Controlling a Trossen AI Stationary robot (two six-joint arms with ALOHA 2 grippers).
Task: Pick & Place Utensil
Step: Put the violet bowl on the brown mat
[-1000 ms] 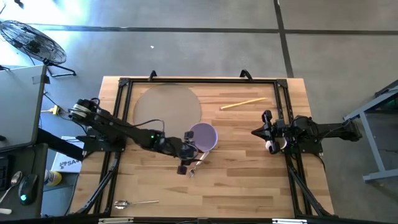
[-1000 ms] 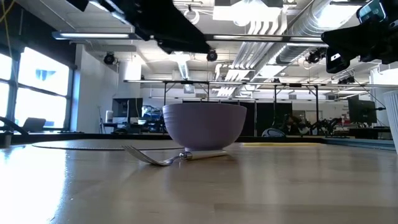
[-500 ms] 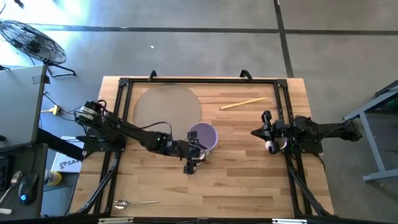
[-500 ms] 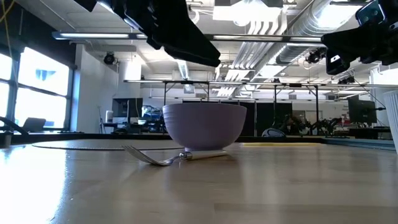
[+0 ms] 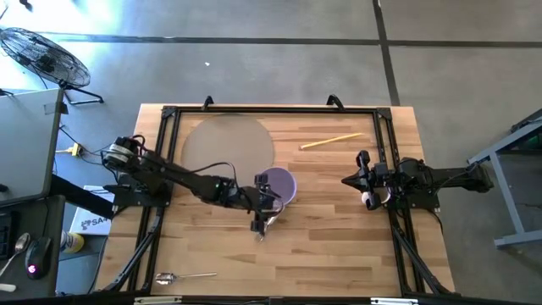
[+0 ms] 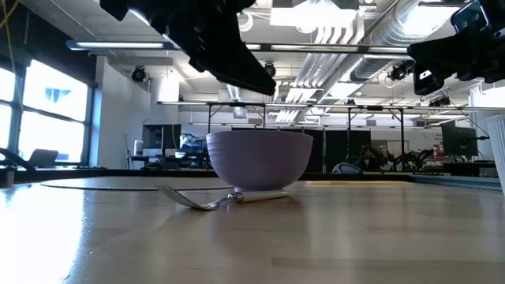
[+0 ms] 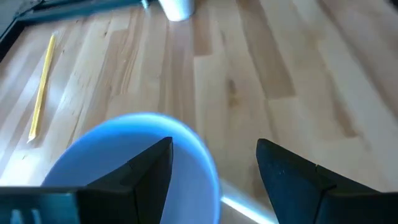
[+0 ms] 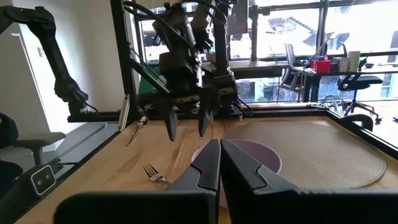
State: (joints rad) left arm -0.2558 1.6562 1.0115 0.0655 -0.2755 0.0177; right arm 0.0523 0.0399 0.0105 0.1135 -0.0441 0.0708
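Observation:
A fork [image 6: 207, 199] with a pale handle lies flat on the wooden table just in front of the purple bowl [image 6: 259, 160], tines toward the left of the low view. My left gripper [image 5: 264, 219] hovers open above the fork [image 5: 269, 224] at the bowl's [image 5: 277, 185] near side. In the left wrist view my left gripper [image 7: 214, 144] has one finger over the bowl's rim [image 7: 186, 134], and the fork's handle [image 7: 249, 208] shows between the fingers. My right gripper [image 8: 219, 149] waits shut at the table's right side [image 5: 349, 180].
A round grey mat [image 5: 229, 144] lies on the far left of the table. A yellow stick [image 5: 332, 141] lies far right, a spoon [image 5: 182, 277] near the front left edge. A white cup [image 6: 497, 150] stands by the right arm. A black frame [image 5: 169, 114] borders the table.
My left gripper has moved toward the table's far side, closer to the bowl and over the fork, and has come down a little. The fork and bowl have stayed where they were.

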